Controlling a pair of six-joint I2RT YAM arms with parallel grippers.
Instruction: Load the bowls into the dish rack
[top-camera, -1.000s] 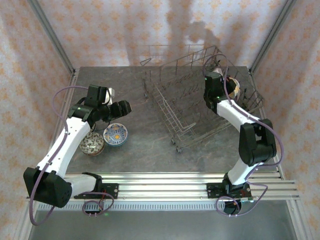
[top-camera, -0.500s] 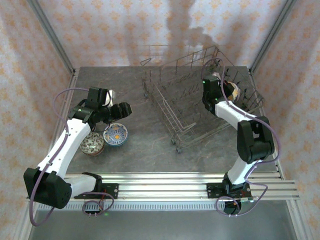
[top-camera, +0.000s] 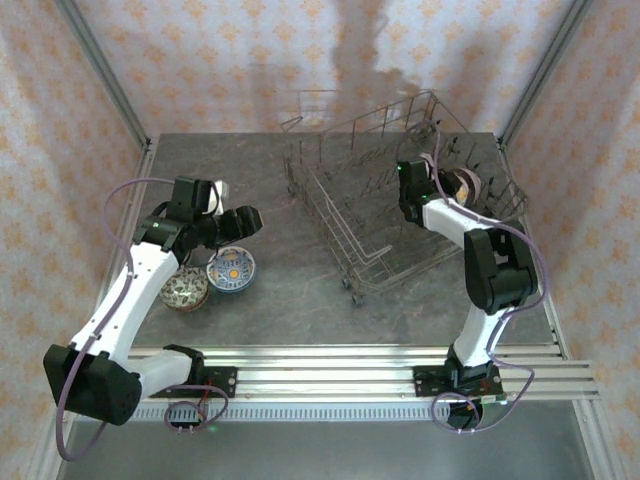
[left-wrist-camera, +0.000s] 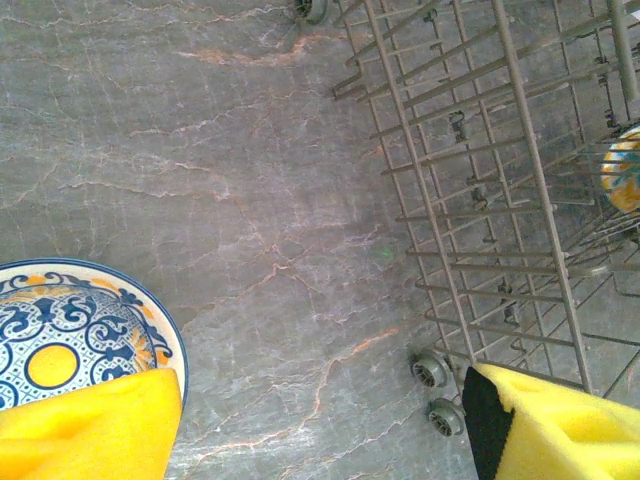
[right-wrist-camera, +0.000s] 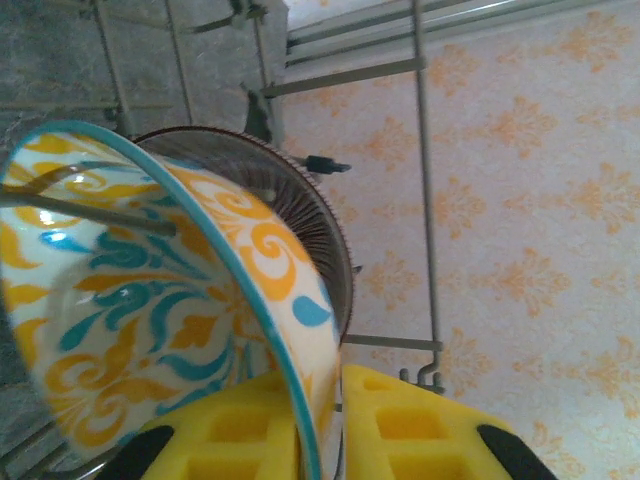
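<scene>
Edgewise: bowl in dish rack, fingers pinching rim.

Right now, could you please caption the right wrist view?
Right end effector pinches a teal-orange bowl inside the dish rack.

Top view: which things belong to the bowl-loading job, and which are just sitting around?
Job:
- dish rack
- blue-and-white bowl and tan patterned bowl, on the table
- orange-and-teal bowl, pinched in the right gripper
- brown ribbed bowl, behind it

Just there:
- patterned wall
- frame post
- purple cable
- front rail
</scene>
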